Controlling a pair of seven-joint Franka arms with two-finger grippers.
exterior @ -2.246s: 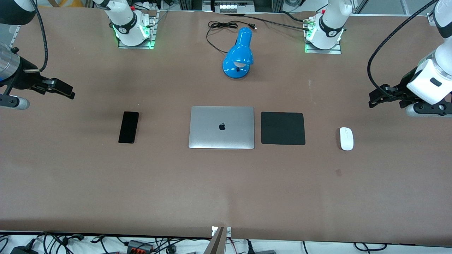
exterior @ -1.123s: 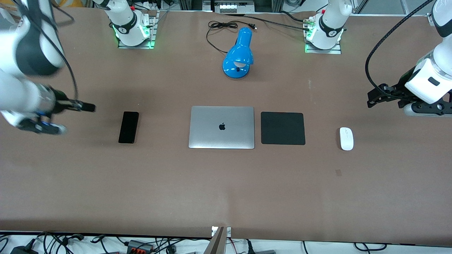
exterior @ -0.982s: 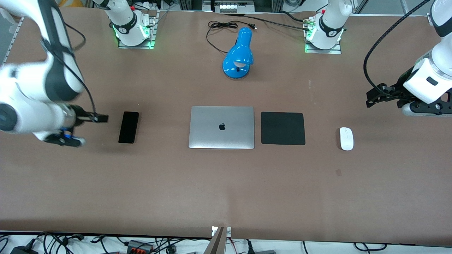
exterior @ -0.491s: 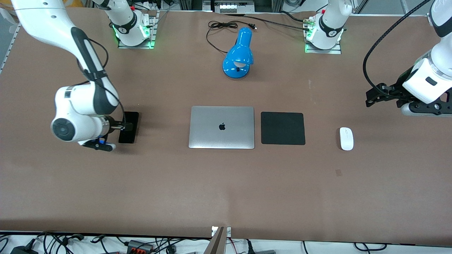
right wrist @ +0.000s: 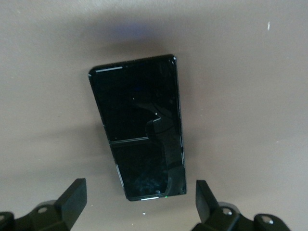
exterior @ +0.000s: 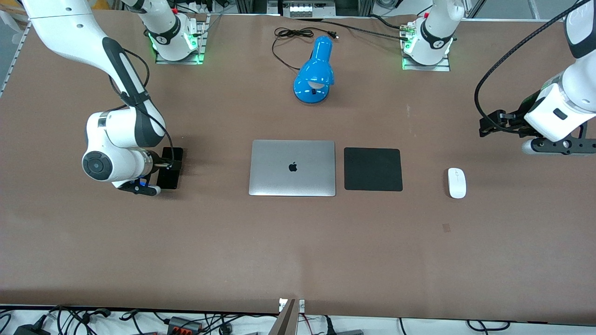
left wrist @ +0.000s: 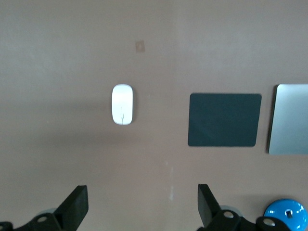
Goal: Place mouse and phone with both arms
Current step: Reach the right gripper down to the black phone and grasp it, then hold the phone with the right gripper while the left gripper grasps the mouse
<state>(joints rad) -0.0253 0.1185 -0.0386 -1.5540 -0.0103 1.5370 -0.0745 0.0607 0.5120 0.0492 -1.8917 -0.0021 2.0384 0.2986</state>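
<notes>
Front view: the phone (exterior: 171,168) lies flat on the brown worktop (exterior: 298,246) toward the right arm's end, with the closed silver laptop (exterior: 292,168) and the square black mouse pad (exterior: 373,169) in a row beside it. The mouse (exterior: 457,183) lies past the pad toward the left arm's end, apart from it. A blue desk lamp (exterior: 316,72) rests farther from the camera than the laptop. The right pincer (exterior: 166,164) hangs over the phone; the left pincer (exterior: 489,125) is over bare worktop near the mouse.

Left wrist view: the left pincer (left wrist: 142,207) is released, its fingers (left wrist: 76,204) spread wide, with the mouse (left wrist: 122,104) on the worktop below and clear of them. The mouse pad (left wrist: 224,120) and an edge of the laptop (left wrist: 288,119) lie beside it.

Right wrist view: the right pincer (right wrist: 139,199) is released, fingers (right wrist: 73,197) apart on either side of one end of the phone (right wrist: 138,126), not touching it.
</notes>
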